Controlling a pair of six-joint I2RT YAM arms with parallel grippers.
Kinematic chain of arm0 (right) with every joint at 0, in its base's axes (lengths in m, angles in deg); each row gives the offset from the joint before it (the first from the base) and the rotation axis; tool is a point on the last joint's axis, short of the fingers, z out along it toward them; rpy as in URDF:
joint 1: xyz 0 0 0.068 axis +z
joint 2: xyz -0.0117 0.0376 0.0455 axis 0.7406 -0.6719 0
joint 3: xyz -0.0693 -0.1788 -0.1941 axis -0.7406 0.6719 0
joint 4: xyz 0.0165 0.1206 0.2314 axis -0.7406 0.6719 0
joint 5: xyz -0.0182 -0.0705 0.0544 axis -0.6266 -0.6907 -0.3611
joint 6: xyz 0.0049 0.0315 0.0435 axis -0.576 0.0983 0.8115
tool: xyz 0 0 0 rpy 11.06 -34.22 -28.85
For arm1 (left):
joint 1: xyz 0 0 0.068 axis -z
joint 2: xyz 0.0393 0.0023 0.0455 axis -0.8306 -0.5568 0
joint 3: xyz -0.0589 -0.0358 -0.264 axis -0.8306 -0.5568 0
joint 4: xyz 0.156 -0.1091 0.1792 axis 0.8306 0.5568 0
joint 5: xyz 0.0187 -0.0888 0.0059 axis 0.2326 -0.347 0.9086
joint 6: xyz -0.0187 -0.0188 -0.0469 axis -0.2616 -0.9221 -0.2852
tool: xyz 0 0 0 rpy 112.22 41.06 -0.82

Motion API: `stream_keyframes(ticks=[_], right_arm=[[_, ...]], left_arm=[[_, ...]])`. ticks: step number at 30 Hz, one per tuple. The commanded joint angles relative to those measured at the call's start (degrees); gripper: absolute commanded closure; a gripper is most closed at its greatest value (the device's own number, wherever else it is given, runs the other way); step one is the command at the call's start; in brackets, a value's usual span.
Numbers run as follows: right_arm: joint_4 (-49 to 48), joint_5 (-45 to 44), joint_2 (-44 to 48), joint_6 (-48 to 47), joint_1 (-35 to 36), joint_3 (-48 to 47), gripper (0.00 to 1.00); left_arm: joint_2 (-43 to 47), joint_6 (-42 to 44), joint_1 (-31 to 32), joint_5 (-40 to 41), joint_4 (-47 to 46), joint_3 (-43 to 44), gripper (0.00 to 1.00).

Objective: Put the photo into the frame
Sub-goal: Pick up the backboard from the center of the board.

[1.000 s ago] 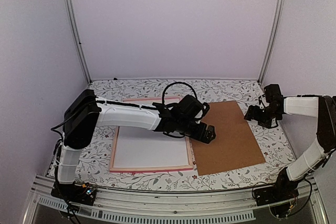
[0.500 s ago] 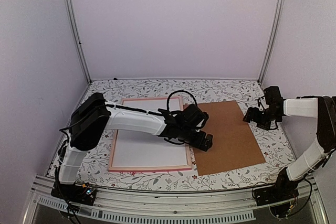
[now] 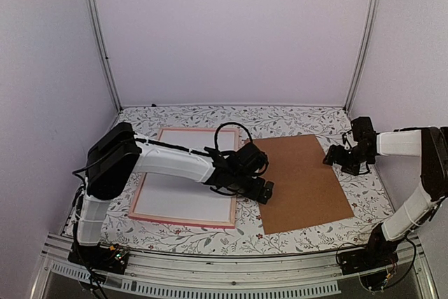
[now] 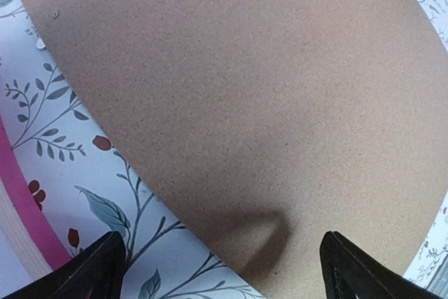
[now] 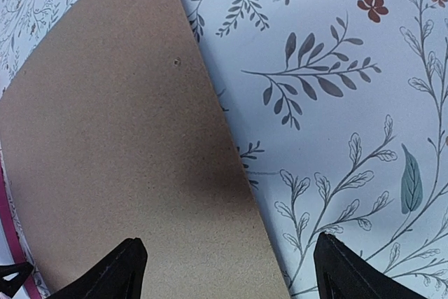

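Pink-rimmed, the frame (image 3: pixel 182 220) lies flat beside the backing board (image 3: pixel 308 180), seemingly with the photo (image 3: pixel 185 197) inside, white back up. It looks light and stiff; I'd pinch its rim. My left gripper (image 3: pixel 264 190) and right gripper (image 3: pixel 334 159) gape empty.

Soft even light, wrist-view edge distortion

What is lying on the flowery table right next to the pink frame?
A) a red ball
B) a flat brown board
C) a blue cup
B: a flat brown board lies just to the right of the frame in the top view, and no ball or cup is in sight.
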Motion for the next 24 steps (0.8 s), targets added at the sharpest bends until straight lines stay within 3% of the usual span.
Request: stream_keyframes(ticks=[1, 8, 24], right_arm=[[-1.43, 1.89, -3.72, -1.20, -0.77, -0.79, 0.14], [-2.60, 7.06, -7.82, -2.01, -0.77, -1.50, 0.17], [-4.90, 18.45, -3.65, -0.15, -0.77, 3.19, 0.26]], left_arm=[[-1.22, -1.15, -0.29, -2.52, 2.23, 2.28, 0.00], [-3.06, -4.54, -0.23, -5.76, 0.28, 2.82, 0.00], [-4.03, -9.94, -0.61, -10.70, -5.82, 0.16, 0.00]])
